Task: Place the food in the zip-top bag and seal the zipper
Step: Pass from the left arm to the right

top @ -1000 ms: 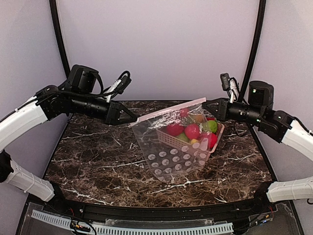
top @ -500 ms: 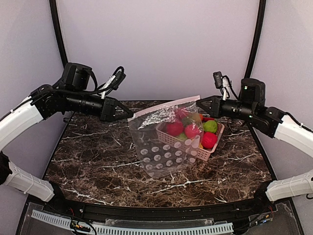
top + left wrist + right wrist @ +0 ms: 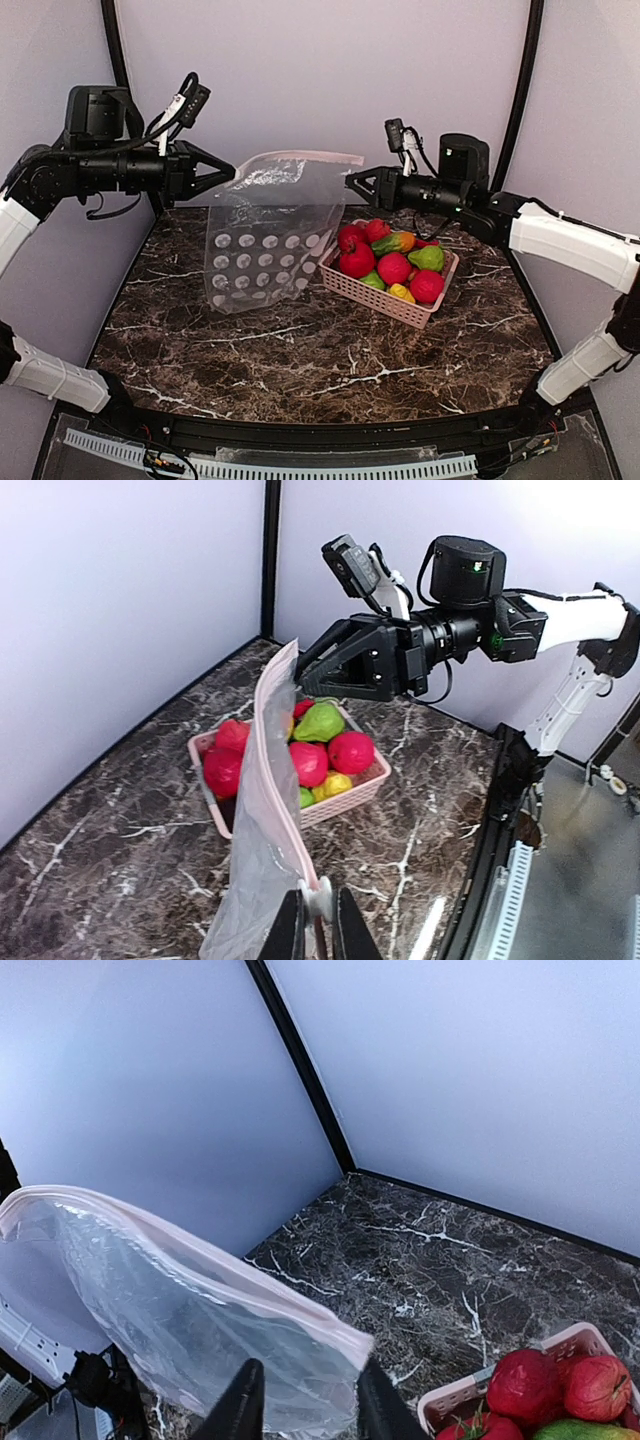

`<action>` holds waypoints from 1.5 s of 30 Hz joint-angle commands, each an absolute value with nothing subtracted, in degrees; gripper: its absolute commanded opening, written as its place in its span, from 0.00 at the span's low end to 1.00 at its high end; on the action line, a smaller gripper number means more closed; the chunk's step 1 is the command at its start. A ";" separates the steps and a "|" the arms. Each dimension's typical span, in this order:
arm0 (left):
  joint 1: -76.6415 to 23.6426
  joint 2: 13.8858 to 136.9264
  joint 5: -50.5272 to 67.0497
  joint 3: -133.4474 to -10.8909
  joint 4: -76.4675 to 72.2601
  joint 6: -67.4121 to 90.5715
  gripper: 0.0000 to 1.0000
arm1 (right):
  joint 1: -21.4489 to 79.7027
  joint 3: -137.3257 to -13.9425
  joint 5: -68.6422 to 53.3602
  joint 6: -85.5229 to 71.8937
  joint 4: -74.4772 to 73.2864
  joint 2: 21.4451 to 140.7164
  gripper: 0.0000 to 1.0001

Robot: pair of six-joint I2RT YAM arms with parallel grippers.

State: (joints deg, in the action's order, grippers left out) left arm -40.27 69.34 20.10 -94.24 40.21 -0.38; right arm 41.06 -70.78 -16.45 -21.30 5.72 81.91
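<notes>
Dark marble-look tabletop (image 3: 300, 350) with white veins across the lower half of the top view. Pale lilac walls (image 3: 320, 80) behind, black poles (image 3: 520, 90) curving up at both upper corners. Left of centre, zip-top bag (image 3: 265, 240) hanging with zipper (image 3: 300, 155) uppermost, one corner pinched in the closed left gripper (image 3: 318, 920). Right gripper (image 3: 305, 1410) beside the other corner, fingers parted, gripping nothing. Right of centre, food (image 3: 392, 267) piled in a pink basket (image 3: 375, 297).

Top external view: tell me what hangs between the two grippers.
The zip-top bag, its zipper running from the shut left gripper toward the open right gripper; the left wrist view shows it too.
</notes>
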 commanded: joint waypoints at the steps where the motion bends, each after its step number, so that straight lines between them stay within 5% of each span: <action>1: -40.23 66.71 11.41 -92.26 44.41 -8.44 0.01 | 41.66 -71.55 -15.26 -24.65 8.07 83.16 0.56; 5: -42.20 66.07 8.71 -83.53 42.91 -8.67 0.01 | 42.27 -67.09 -12.62 -31.34 6.09 81.26 0.75; 11: -53.49 68.82 -2.48 -76.39 40.76 -6.40 0.01 | 45.86 -62.31 -8.92 -40.41 -1.55 76.63 0.80; 26: -75.15 71.42 -15.69 -63.80 23.62 2.36 0.01 | 55.24 -47.57 3.22 -55.05 -8.90 60.90 0.79; 32: -79.29 75.63 -19.87 -62.48 24.35 4.78 0.01 | 55.63 -43.40 7.16 -60.50 -19.45 54.44 0.79; 45: -80.58 77.01 -20.56 -60.22 21.73 8.28 0.01 | 57.94 -31.41 4.49 -74.40 -16.35 49.44 0.64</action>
State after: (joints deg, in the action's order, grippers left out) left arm -80.16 77.78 -19.70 -61.47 22.79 6.74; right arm 57.04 -34.11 4.27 -68.90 -17.96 49.76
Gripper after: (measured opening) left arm 0.075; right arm 0.652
